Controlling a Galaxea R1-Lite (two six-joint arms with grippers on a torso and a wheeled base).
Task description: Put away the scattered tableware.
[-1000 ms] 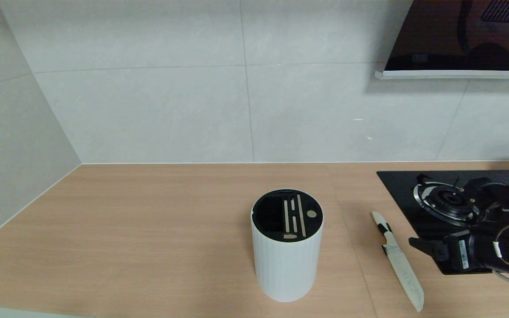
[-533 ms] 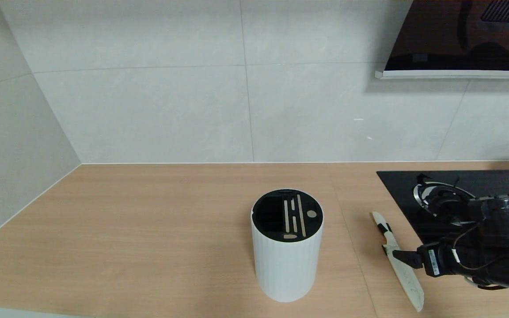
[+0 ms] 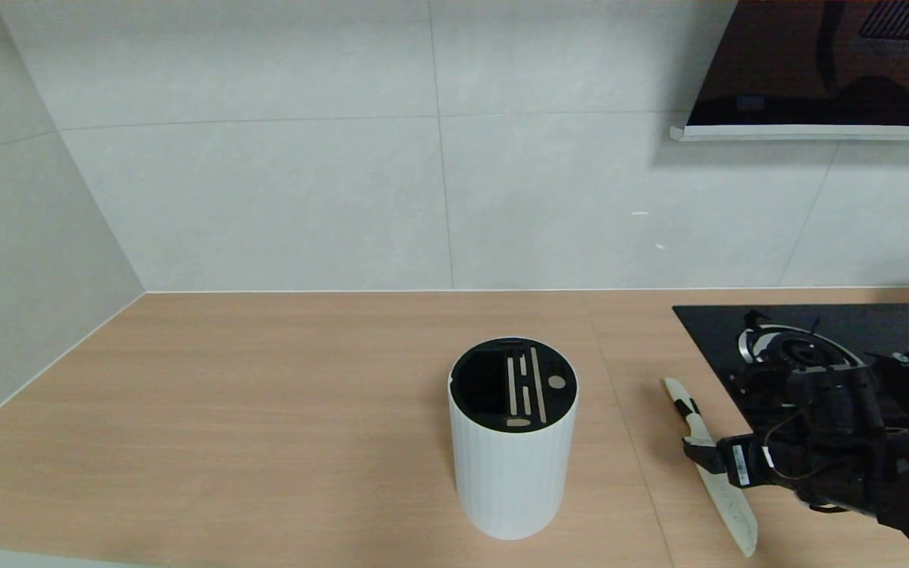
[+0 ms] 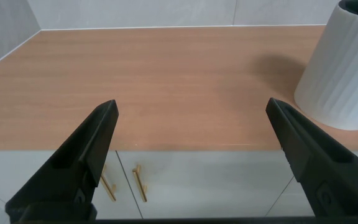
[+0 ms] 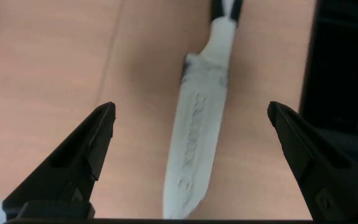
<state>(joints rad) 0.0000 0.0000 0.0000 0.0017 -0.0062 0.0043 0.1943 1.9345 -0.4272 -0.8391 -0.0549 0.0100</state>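
Head view: right gripper (image 3: pixel 703 456) poised over the knife (image 3: pixel 732 506) lying on the counter (image 3: pixel 304 410) between holder (image 3: pixel 513 457) and stove (image 3: pixel 707 331); left wrist view: left gripper (image 4: pixel 191 106) spread, near the holder; right wrist view: jaws apart astride the knife, so the grasp step seems in hand, and the next move calls for lowering and closing.

Bright, even, soft light thruout; shadows all faint & soft-edged. Range hood (image 3: pixel 825 71) throws a pale shadow on the wall (image 3: pixel 265 197) just below it; its glossy front carries dark reflections. Soft shadow on countertop (image 3: pixel 304 394) beside knife holder (image 4: pixel 344 68). Tiny glints on wall tiles. Knife (image 5: pixel 201 143) evenly lit, matte.
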